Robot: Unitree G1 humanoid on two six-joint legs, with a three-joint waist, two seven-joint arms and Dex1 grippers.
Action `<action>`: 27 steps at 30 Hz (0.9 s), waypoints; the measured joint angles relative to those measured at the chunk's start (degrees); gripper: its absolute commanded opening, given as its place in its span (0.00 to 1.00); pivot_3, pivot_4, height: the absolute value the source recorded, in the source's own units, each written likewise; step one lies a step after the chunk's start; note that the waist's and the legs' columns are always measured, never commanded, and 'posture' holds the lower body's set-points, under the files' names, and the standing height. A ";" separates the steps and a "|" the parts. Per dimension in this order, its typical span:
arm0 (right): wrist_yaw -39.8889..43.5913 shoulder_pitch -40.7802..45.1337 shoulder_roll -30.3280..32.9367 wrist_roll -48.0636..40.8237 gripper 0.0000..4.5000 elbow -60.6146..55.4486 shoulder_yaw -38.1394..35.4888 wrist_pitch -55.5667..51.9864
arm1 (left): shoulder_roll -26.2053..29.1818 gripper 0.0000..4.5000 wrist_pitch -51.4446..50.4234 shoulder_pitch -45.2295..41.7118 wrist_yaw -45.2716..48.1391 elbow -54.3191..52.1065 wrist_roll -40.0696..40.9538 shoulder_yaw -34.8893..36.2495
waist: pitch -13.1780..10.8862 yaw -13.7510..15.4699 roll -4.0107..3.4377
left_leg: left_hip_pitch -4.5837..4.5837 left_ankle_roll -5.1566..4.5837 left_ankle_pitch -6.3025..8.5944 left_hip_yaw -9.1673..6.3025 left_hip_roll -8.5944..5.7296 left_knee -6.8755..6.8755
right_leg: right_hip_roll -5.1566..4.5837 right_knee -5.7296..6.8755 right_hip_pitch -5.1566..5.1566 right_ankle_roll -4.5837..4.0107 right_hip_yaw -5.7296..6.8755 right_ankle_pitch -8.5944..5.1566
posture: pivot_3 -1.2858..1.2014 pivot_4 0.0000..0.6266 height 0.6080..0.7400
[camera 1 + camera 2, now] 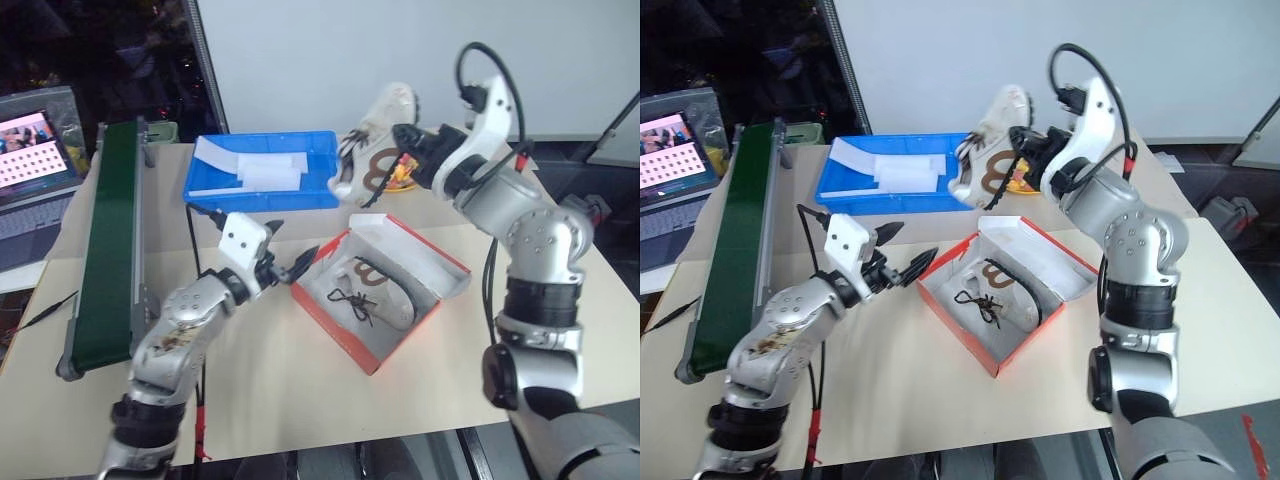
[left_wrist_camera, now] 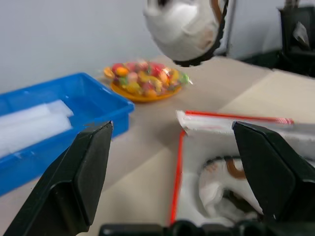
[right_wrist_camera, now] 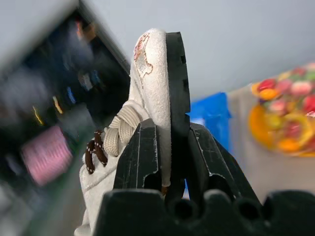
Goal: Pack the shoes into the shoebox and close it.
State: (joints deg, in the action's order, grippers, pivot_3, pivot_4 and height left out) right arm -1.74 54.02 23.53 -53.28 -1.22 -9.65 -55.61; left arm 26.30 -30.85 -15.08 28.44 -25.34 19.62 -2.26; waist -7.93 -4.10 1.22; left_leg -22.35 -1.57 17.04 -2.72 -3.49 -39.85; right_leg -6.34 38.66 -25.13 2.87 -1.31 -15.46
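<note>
Right wrist view: right gripper clamps 1 shoe; left gripper gapes beside shoebox.

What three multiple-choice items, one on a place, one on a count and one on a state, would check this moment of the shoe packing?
1. Where is the shoe that is not in the shoebox?
A. In the blue tray
B. Held up in the right gripper
C. On the green conveyor

2. How many shoes lie in the shoebox?
A. None
B. One
C. Two

3. How does the left gripper stand?
A. Open, holding nothing
B. Shut on a shoe
C. Shut on the box lid

Answers:
1 B: the right gripper is clamped on the front part of one shoe, lifted above the table beside the blue tray.
2 B: a single shoe in the box lies in the open shoebox.
3 A: the left gripper has its fingers spread wide beside the shoebox, with nothing between them.
</note>
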 measured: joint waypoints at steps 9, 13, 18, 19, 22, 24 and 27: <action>13.73 12.15 9.95 -4.42 0.07 5.31 5.57 -25.82 | 13.95 0.92 5.02 12.01 16.20 -2.63 3.24 6.51 | -0.03 1.52 -0.05 | -0.07 -0.18 0.11 -0.07 0.00 0.05 | -0.09 -0.57 0.11 -0.01 0.12 0.01 | 0.52 0.24 0.88; 21.01 11.84 11.93 -4.56 0.07 2.47 11.83 -33.42 | 14.00 0.92 6.08 15.00 18.20 -5.45 3.28 5.74 | -0.03 2.09 -0.05 | -0.42 -0.24 0.15 -0.22 -0.03 -0.02 | -0.21 -0.64 -0.02 -0.01 0.33 0.01 | 0.52 0.24 0.88; 27.67 5.01 15.58 -4.40 0.07 -3.49 19.25 -36.45 | 12.84 0.92 5.90 15.08 17.12 -7.55 3.34 5.61 | -0.03 2.83 -0.04 | -0.52 -0.25 0.15 -0.30 -0.09 -0.10 | -0.27 -0.68 -0.03 0.00 0.44 0.02 | 0.52 0.24 0.88; 28.58 3.79 16.32 -4.22 0.07 -4.13 20.24 -36.46 | 12.76 0.92 5.85 15.17 17.07 -7.80 3.42 5.61 | -0.03 2.97 -0.04 | -0.51 -0.24 0.15 -0.30 -0.09 -0.10 | -0.27 -0.68 -0.03 0.00 0.44 0.02 | 0.52 0.24 0.88; 30.63 2.95 17.59 -3.60 0.07 -4.69 20.85 -36.46 | 12.73 0.92 5.68 15.54 17.02 -8.36 3.91 5.62 | -0.03 2.90 -0.05 | -0.48 -0.23 0.14 -0.27 -0.07 -0.10 | -0.24 -0.65 -0.05 0.00 0.41 0.02 | 0.52 0.24 0.88; 31.77 3.12 18.21 -2.75 0.07 -4.98 20.94 -36.45 | 12.73 0.92 5.65 15.79 17.09 -9.08 4.32 5.62 | -0.03 2.92 -0.05 | -0.46 -0.22 0.14 -0.27 -0.05 -0.11 | -0.22 -0.66 -0.03 0.00 0.41 0.02 | 0.52 0.24 0.88; 33.14 3.13 18.18 -0.85 0.07 -4.91 22.39 -36.39 | 12.71 0.92 5.52 15.86 17.04 -9.80 4.65 5.40 | -0.03 2.99 -0.05 | -0.46 -0.22 0.14 -0.27 -0.06 -0.17 | -0.23 -0.65 -0.02 0.00 0.40 0.02 | 0.52 0.24 0.88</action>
State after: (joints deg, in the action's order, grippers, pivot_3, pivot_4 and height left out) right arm 31.39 57.15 41.70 -54.13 -6.13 12.74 -92.00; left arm 39.01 -25.34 0.77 45.48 -35.13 24.26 3.14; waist -7.96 -1.11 1.17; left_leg -22.81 -1.79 17.17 -3.00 -3.55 -40.02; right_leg -6.57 38.00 -25.15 2.87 -0.91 -15.44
